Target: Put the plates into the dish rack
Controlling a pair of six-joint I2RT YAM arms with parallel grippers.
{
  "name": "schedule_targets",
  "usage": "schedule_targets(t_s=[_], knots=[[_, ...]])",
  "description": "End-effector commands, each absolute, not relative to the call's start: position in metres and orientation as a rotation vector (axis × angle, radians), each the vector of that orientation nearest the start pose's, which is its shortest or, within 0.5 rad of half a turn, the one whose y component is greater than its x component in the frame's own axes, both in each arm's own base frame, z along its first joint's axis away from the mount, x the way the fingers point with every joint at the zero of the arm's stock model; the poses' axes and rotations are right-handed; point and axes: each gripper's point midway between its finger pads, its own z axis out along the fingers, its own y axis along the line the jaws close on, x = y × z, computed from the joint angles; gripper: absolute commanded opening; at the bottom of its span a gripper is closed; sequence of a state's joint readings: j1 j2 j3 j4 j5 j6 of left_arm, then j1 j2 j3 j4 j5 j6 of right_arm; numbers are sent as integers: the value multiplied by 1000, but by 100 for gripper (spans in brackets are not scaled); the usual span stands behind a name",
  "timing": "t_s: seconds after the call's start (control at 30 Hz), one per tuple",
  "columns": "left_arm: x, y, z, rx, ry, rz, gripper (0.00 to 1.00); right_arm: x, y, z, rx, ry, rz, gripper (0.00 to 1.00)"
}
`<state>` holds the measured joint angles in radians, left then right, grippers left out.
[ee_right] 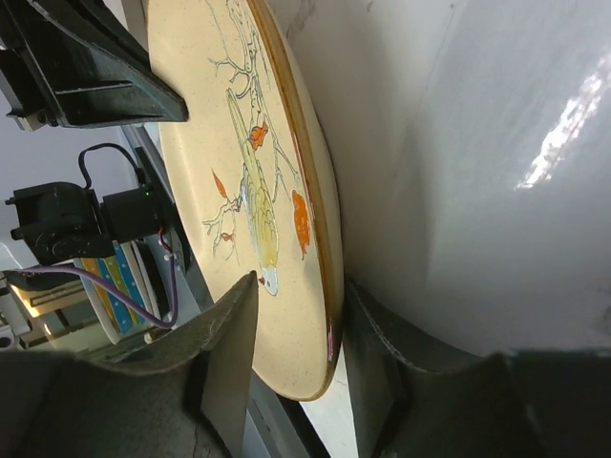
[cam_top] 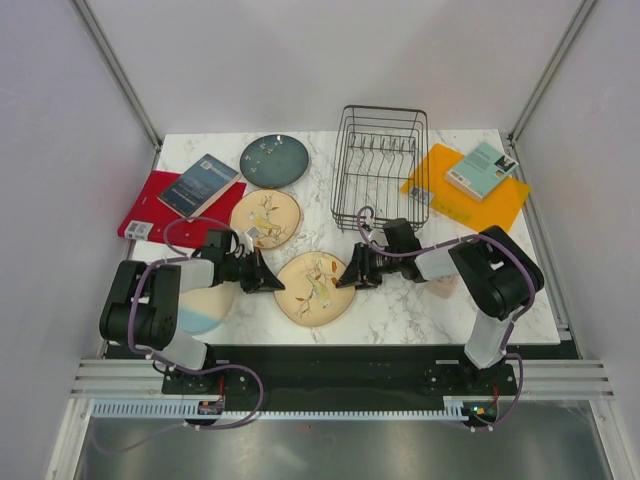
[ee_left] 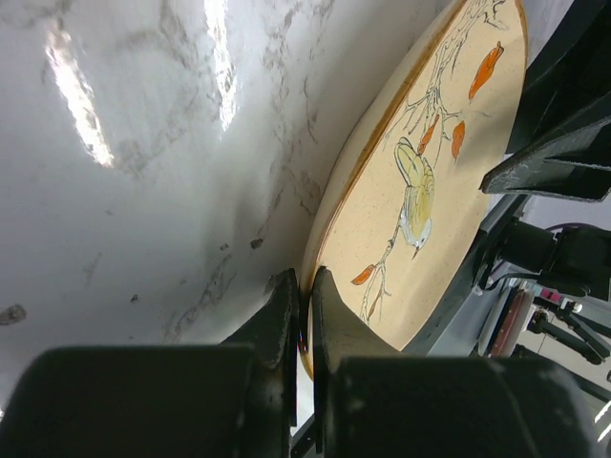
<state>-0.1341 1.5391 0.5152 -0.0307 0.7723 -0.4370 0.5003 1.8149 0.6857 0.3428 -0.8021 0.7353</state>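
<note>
Bird plate [cam_top: 315, 288] rim clenched in left claw [ee_left: 305, 286], right claw [ee_right: 301, 296] unclenched astride it; pale-blue plate [cam_top: 210, 310] half hidden beneath left arm [cam_top: 150, 300].

Bright, even overhead light; glare streaks the marble table [ee_left: 143, 239]; the left gripper [ee_left: 304, 296] seems blurred close up.

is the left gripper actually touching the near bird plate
Touching. In the left wrist view the left gripper has both fingers pinched on the rim of the near bird plate, no gap visible.
</note>
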Motion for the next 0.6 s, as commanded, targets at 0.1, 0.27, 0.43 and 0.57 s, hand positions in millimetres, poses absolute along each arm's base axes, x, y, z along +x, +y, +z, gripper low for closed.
schedule_targets(t_s=[0.1, 0.27, 0.43, 0.57], knots=[[237, -192, 37, 30, 2545, -1352, 2, 233, 317, 25, -342, 2539, 1415, 51], [231, -197, 42, 54, 2539, -1395, 2, 232, 316, 19, -350, 2560, 1355, 29], [231, -197, 46, 68, 2534, -1381, 17, 233, 313, 24, -419, 2567, 1306, 0], [239, -190, 64, 162, 2518, -1291, 60, 230, 304, 50, -578, 2507, 1290, 0]])
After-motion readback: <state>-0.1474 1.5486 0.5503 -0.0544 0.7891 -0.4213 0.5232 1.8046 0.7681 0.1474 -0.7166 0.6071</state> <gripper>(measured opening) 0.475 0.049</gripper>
